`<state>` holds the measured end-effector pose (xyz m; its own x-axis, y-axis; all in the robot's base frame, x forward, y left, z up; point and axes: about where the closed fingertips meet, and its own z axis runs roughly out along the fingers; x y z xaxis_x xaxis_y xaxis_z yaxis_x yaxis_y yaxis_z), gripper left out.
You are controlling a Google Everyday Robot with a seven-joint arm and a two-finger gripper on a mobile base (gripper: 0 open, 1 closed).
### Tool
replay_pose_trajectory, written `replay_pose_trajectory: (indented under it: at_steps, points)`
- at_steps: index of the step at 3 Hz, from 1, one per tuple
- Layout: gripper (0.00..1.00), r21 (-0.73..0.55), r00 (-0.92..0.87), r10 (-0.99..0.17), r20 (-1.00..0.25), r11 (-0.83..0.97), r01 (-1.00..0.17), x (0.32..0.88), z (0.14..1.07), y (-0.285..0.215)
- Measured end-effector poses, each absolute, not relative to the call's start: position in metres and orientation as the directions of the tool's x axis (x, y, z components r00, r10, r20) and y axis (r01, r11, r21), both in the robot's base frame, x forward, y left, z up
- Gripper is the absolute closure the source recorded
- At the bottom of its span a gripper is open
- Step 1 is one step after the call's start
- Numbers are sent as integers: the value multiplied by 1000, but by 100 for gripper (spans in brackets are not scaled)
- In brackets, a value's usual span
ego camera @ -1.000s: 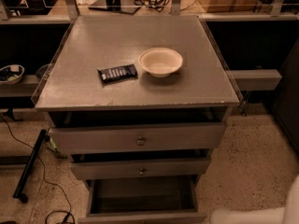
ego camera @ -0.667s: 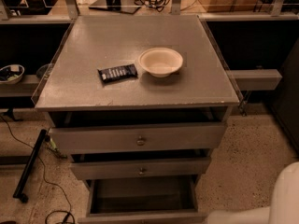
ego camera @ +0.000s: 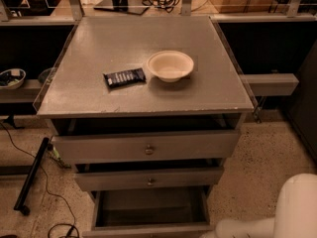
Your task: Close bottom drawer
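The bottom drawer [ego camera: 151, 208] is the narrowest of three grey drawers in the cabinet and is pulled far out. Its dark boxy interior is exposed and looks empty. Its slim front panel [ego camera: 148, 230] lies at the frame's lower edge, and its knob is cut off from view. The medium-width drawer [ego camera: 148, 179] and the widest drawer [ego camera: 146, 146] above it are each pulled out a little. My gripper is out of view. Only white parts of my arm [ego camera: 297, 207] show at the bottom right corner, right of the bottom drawer.
A white bowl [ego camera: 170, 65] and a dark wrapped snack bar [ego camera: 125, 77] lie on the cabinet top [ego camera: 99, 48]. Cables and a black bar [ego camera: 30, 175] lie on the speckled floor at left. Shelves flank the cabinet, with bowls [ego camera: 11, 77] on the left one.
The white arm shell has come further into view at the bottom right corner. The drawers, bowl and snack bar have not moved.
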<state>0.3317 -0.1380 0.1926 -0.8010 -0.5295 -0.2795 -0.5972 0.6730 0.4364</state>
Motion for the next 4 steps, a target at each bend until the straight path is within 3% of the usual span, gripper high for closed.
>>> replay_pose_trajectory:
  at_steps: [1,4]
  points:
    - [100,404,-799,-495,-342,690,-600,378,188,-125]
    - [100,467,-860,-418,-294,722,-511,377,141,-130]
